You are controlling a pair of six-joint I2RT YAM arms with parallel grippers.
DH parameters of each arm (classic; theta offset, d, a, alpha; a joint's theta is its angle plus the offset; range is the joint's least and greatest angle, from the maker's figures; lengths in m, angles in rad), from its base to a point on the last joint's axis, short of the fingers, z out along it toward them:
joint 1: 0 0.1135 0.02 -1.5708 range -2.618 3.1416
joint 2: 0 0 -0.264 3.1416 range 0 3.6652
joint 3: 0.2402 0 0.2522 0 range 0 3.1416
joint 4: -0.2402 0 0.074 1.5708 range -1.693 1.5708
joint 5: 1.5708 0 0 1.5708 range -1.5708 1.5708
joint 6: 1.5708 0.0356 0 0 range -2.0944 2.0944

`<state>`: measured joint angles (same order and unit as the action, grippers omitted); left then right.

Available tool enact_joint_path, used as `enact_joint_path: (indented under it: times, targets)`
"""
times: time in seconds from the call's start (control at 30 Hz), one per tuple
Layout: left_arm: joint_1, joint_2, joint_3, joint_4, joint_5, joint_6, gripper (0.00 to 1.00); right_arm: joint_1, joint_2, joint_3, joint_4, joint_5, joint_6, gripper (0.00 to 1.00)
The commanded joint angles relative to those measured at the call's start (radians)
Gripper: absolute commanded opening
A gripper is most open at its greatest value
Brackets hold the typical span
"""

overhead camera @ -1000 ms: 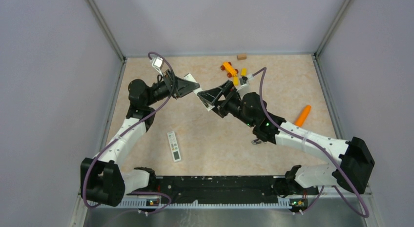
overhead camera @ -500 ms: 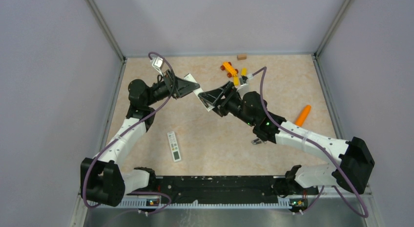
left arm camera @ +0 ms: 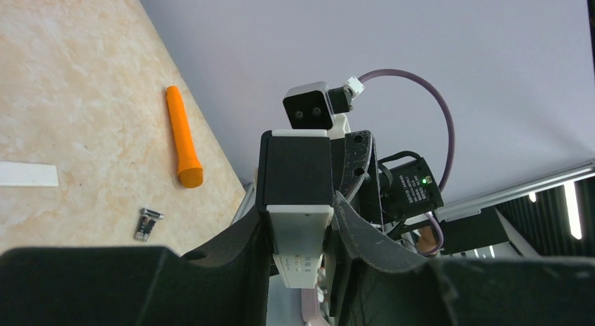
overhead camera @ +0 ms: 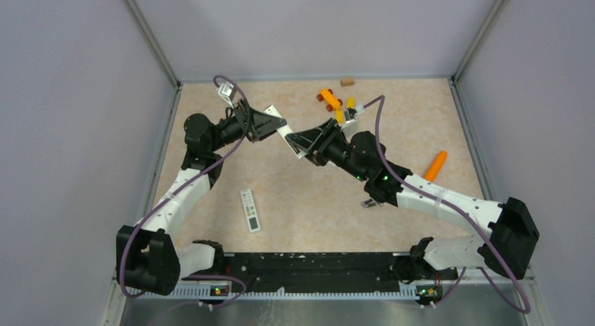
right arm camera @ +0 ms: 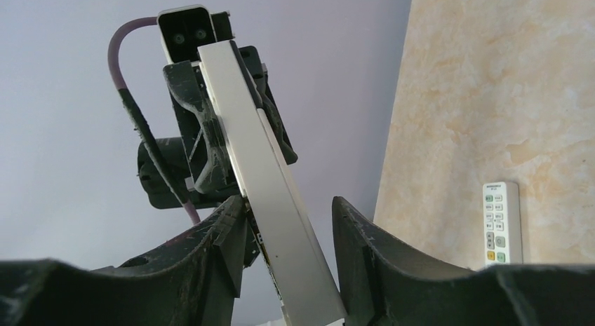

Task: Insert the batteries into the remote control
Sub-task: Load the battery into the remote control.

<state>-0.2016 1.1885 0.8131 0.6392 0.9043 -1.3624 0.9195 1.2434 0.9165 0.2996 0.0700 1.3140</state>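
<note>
The remote control, a slim plain white bar, hangs above the table between my two grippers. My left gripper is shut on one end of it; in the left wrist view the bar sits tight between both fingers. My right gripper straddles the other end. In the right wrist view the bar leans against one finger, with a gap to the other, so the jaws are open. The batteries, two small dark cells, lie on the table under the right forearm, also in the left wrist view.
A second white remote with coloured buttons lies near the front left. An orange carrot-shaped toy is at the right. An orange toy car, yellow blocks and a small wooden block sit near the back wall.
My right gripper's jaws have narrowed a good deal around the remote's end. The left gripper and the remote have stayed in place.
</note>
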Motion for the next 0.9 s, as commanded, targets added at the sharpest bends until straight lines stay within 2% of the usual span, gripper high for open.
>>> enact_joint_path:
  times: [0.0,0.23,0.3,0.37,0.47,0.57,0.73,0.87]
  targets:
    - [0.002,0.002,0.042,0.145,0.014,-0.070,0.00,-0.008,-0.018,-0.014,-0.015,-0.011,-0.030,0.41]
    - [0.002,0.021,0.041,0.195,0.020,-0.147,0.00,-0.008,-0.022,-0.005,-0.042,-0.002,-0.094,0.28]
    - [0.003,0.030,0.041,0.221,0.026,-0.188,0.00,-0.008,-0.029,-0.005,-0.053,0.009,-0.120,0.28]
    - [0.003,0.037,0.035,0.251,0.031,-0.212,0.00,-0.011,-0.033,-0.005,-0.063,0.012,-0.141,0.37]
    - [0.004,0.039,0.024,0.252,0.031,-0.193,0.00,-0.021,-0.056,-0.014,-0.036,-0.010,-0.177,0.72]
    - [0.005,0.025,0.017,0.187,0.030,-0.104,0.00,-0.032,-0.108,-0.039,0.017,-0.013,-0.241,0.87]
    - [0.014,-0.021,0.013,-0.024,-0.005,0.153,0.00,-0.115,-0.196,-0.029,-0.079,-0.066,-0.338,0.89]
    - [0.022,-0.049,0.007,-0.160,-0.039,0.334,0.00,-0.178,-0.263,0.024,-0.274,-0.067,-0.453,0.85]
